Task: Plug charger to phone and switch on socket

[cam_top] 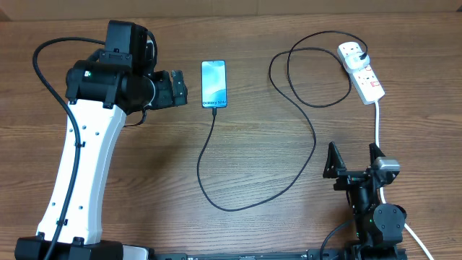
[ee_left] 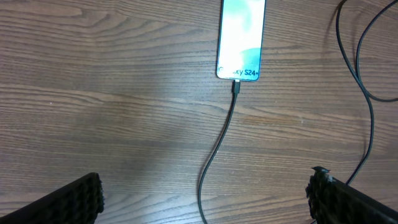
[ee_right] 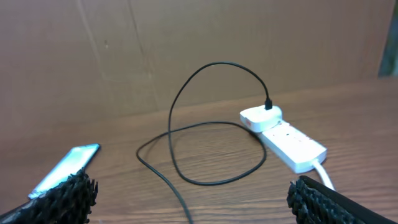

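The phone lies flat on the table with its blue-teal screen up. It also shows in the left wrist view and the right wrist view. The charger cable has its tip in the phone's bottom edge and its plug in the far end of the socket strip, seen too in the right wrist view. My left gripper is open and empty, just left of the phone. My right gripper is open and empty, near the front, below the strip.
The cable lies in wide loops between phone and strip. The strip's thick white lead runs down toward my right arm. A brown cardboard wall stands behind the table.
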